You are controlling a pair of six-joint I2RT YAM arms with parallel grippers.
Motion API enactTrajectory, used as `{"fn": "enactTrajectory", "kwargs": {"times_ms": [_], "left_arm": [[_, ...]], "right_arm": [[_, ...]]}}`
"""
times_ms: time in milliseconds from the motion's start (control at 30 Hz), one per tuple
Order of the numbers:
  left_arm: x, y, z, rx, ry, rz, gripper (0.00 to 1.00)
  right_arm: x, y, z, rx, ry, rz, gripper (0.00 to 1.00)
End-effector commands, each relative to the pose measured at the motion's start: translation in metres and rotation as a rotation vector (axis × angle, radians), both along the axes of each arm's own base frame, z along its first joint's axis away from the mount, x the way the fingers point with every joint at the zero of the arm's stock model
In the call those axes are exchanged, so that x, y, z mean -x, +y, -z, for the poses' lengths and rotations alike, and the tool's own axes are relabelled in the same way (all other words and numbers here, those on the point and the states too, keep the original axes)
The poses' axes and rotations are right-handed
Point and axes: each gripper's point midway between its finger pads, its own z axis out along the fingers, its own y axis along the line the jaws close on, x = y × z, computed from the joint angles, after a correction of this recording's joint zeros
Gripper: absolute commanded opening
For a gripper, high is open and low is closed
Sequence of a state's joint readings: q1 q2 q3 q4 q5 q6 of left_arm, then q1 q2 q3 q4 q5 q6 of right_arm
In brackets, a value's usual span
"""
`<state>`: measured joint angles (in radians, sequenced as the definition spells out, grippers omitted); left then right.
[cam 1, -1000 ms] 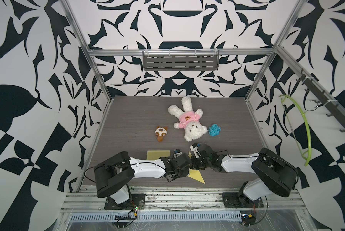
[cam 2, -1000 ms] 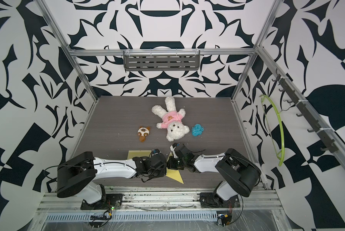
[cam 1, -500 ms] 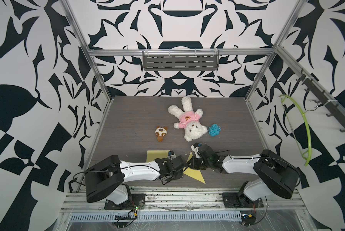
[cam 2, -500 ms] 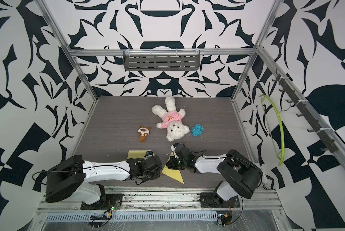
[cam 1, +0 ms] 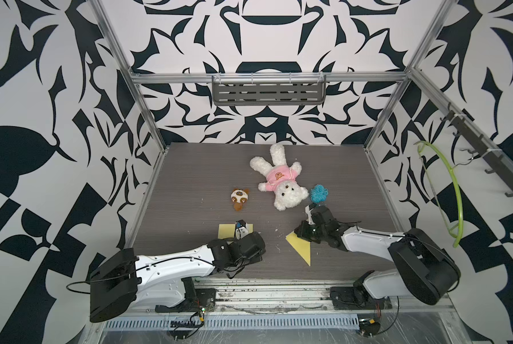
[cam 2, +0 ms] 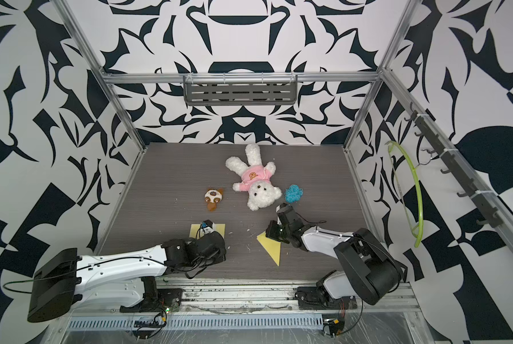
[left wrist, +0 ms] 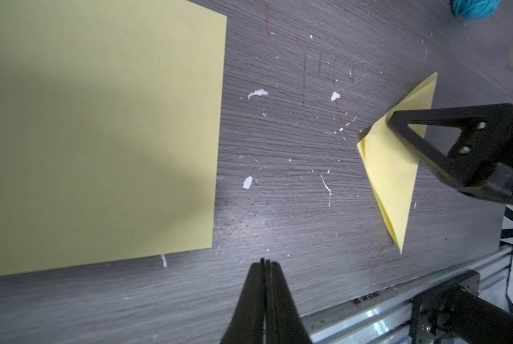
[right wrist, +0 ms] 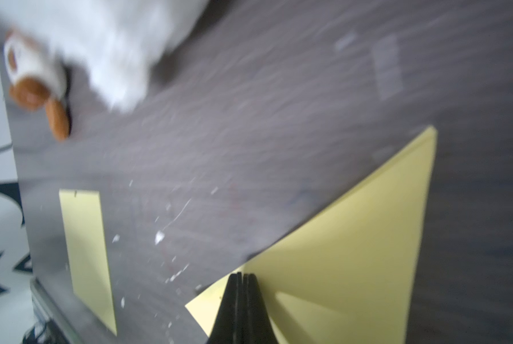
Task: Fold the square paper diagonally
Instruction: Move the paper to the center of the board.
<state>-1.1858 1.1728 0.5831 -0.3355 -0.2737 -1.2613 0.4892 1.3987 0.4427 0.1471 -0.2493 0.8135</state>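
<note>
The yellow paper [cam 1: 302,249] [cam 2: 270,249] lies folded into a triangle near the table's front edge, its long point toward the front. My right gripper [cam 1: 298,234] [cam 2: 268,234] [right wrist: 242,275] is shut, with its tips resting on the triangle's far corner [right wrist: 353,253]. In the left wrist view its black fingers [left wrist: 404,125] sit on the triangle [left wrist: 393,184]. My left gripper [cam 1: 256,253] [cam 2: 221,253] [left wrist: 265,261] is shut over bare table, left of the triangle, holding nothing.
A flat yellow sheet [cam 1: 227,231] [cam 2: 193,230] [left wrist: 100,134] [right wrist: 85,253] lies partly under my left wrist. A white plush bear [cam 1: 279,181], a small brown plush [cam 1: 239,198] and a blue yarn ball [cam 1: 319,193] lie farther back. A green hoop [cam 1: 454,190] hangs at the right.
My left gripper has drawn back to the left, off the folded paper. The right gripper stays on the triangle's far corner.
</note>
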Motion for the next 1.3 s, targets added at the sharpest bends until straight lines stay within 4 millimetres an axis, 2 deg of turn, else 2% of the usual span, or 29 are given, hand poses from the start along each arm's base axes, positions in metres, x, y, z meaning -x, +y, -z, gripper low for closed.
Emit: {"fn": "enactTrajectory", "kwargs": {"times_ms": [0,200,333,400,600,767,867,1000,1133,1267], "left_arm": [[-0.002,0.021,0.007,-0.067,-0.014,-0.05,0.08],[-0.005,0.033,0.01,-0.058,0.0,-0.092,0.1],[-0.008,0.038,0.012,-0.067,0.019,-0.104,0.1],[-0.01,0.042,0.012,-0.08,0.026,-0.109,0.1],[-0.014,0.053,0.014,-0.079,0.045,-0.134,0.12],[-0.022,0.072,0.01,-0.121,0.061,-0.143,0.17],[-0.03,0.085,0.007,-0.146,0.077,-0.158,0.22],[-0.038,0.103,0.006,-0.205,0.108,-0.162,0.26],[-0.043,0.109,0.012,-0.208,0.158,-0.159,0.22],[-0.05,0.104,0.014,-0.197,0.163,-0.142,0.2]], "right_arm": [[-0.008,-0.038,0.009,0.092,0.005,0.045,0.0],[-0.041,-0.094,0.008,0.053,0.017,0.19,0.0],[-0.059,-0.114,-0.001,0.006,0.007,0.247,0.0],[-0.067,-0.119,-0.009,0.001,-0.015,0.261,0.0],[-0.081,-0.116,-0.035,-0.021,-0.064,0.241,0.0],[-0.089,-0.113,-0.081,-0.032,-0.12,0.224,0.02],[-0.084,-0.114,-0.116,-0.031,-0.164,0.223,0.1],[-0.062,-0.114,-0.154,-0.031,-0.205,0.208,0.18],[-0.032,-0.113,-0.167,-0.029,-0.207,0.203,0.2],[0.0,-0.114,-0.165,-0.029,-0.188,0.216,0.2]]}}
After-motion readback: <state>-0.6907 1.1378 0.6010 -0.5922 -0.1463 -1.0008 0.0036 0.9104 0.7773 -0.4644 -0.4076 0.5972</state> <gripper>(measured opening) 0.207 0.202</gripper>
